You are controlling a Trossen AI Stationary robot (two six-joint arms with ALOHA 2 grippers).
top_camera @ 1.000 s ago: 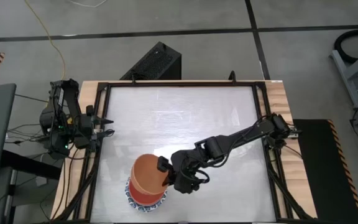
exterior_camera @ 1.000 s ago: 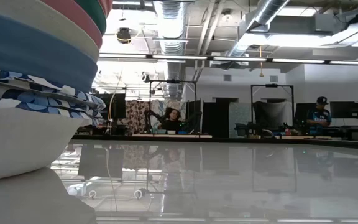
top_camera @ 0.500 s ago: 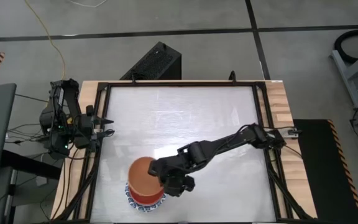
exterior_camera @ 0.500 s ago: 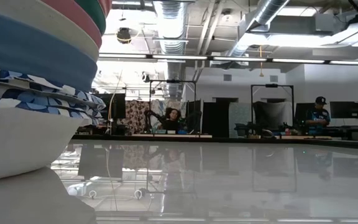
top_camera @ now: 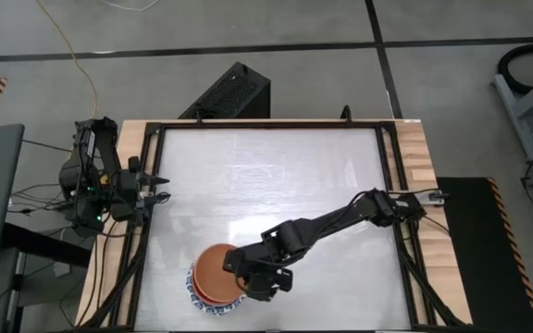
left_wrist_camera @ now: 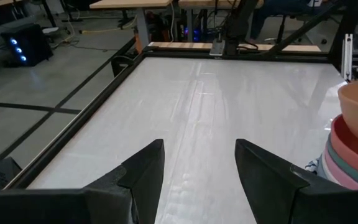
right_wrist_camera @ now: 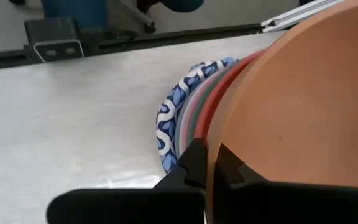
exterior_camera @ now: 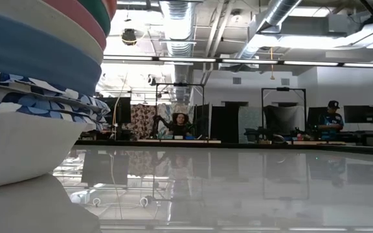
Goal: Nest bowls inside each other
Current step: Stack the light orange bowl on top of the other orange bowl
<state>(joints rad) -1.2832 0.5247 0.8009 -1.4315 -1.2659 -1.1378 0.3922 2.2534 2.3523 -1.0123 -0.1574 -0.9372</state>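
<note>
A stack of nested bowls stands near the table's front edge, left of the middle. Its lowest rims are blue-patterned, with pink, teal and red rims above. In the low view the stack fills the left side. The orange bowl is on top of the stack, with my right gripper shut on its rim. Whether it rests in the bowl below, I cannot tell. My left gripper waits open at the table's left edge, clear of everything. My right gripper pinches the orange bowl's rim on the side toward the table's right, with one finger inside the bowl and one outside. The fingers come slanting down from the right. The bowl sits mouth up over the stack, its rim close above the red rim.
A black frame runs around the white table top. The far and right parts of the surface lie bare. People sit at desks in the room behind.
My right gripper has gone down and toward the table's near left with the orange bowl, tipping further downward. The bowl, first offset toward the far right of the stack, now sits centred on it and lower.
</note>
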